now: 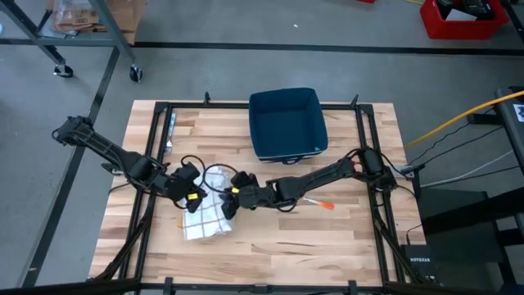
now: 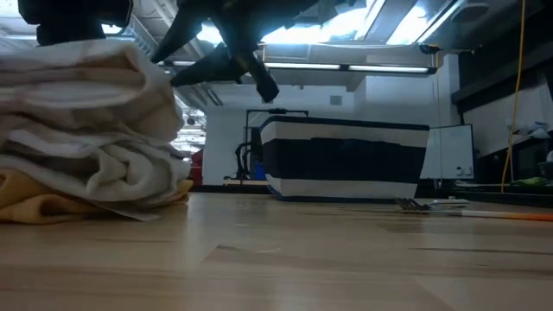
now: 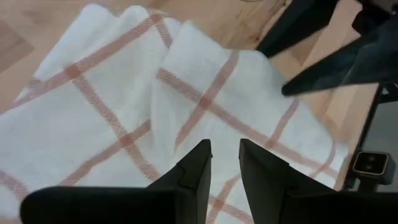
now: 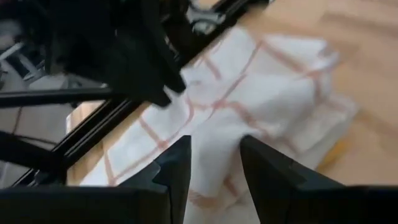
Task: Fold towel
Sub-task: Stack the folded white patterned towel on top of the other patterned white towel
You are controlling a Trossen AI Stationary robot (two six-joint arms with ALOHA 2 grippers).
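Note:
A white towel with thin red checks [image 1: 209, 217] lies bunched in several folded layers on the wooden table, left of the middle; it shows as a stack in the low view [image 2: 86, 130]. My left gripper [image 1: 195, 199] hovers over the towel's left part, its fingers a narrow gap apart [image 3: 225, 162] with the towel showing between them. My right gripper [image 1: 230, 201] is open over the towel's right edge [image 4: 214, 158], and in the low view it stands raised above and beside the stack [image 2: 251, 69].
A dark blue bin [image 1: 285, 123] stands at the table's far middle. A thin tool with an orange handle [image 1: 318, 204] lies right of the towel. Something yellow [image 2: 34, 207] shows under the towel stack. Bare wood lies along the near edge and to the right.

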